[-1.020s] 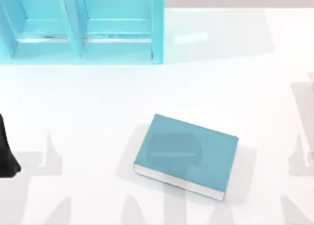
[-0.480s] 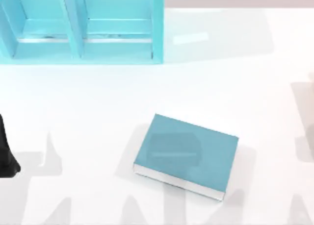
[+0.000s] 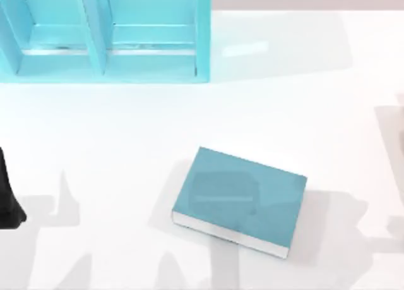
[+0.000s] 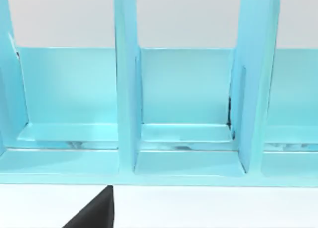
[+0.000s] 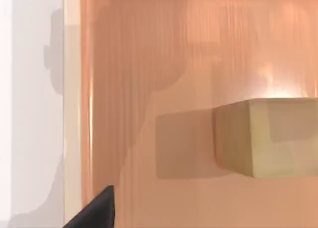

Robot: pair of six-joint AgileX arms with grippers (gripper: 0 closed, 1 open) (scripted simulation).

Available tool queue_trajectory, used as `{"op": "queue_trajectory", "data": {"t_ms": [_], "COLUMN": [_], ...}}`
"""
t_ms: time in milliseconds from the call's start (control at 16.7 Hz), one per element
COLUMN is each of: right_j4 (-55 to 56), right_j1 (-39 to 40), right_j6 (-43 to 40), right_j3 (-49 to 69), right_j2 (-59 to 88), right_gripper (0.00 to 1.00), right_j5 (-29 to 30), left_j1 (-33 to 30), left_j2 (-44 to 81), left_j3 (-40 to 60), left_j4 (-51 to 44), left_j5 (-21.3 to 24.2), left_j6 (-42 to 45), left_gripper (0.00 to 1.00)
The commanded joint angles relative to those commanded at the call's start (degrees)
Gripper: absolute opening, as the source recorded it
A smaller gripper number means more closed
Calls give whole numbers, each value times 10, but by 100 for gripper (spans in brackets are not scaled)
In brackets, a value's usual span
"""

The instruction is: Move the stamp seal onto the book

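R gripper (image 5: 94, 210) nears seal (image 5: 266, 136) on an orange surface, fingers' state can't tell. Centre over seal, grip square, then carry to book (image 3: 240, 195).

The book (image 3: 243, 195) at lower centre of the top view has a plain teal-blue cover and white page edges. The worktop (image 3: 126, 132) is white, crossed by grey shadows. The shelf unit (image 3: 101, 37) at upper left is brighter turquoise. In the right wrist view the stamp seal (image 5: 266, 137) is pale tan on an orange, wood-streaked surface (image 5: 149, 64).
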Motion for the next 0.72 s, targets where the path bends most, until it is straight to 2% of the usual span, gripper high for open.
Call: {"op": "queue_trajectory", "data": {"t_ms": [360,720], "right_j4": [-175,-239], "right_j1": [-57,-80], "right_j6": [-55,-77], "right_j3": [228,297], "right_j2": [265,335], "right_gripper": [100,100], "right_j5": [0,0], "left_j1": [0,0], "left_j2": [0,0], "left_j3": [0,0], "left_j4": [0,0], "left_j5": [0,0], "left_j6": [0,0], "left_gripper": [100,100]}}
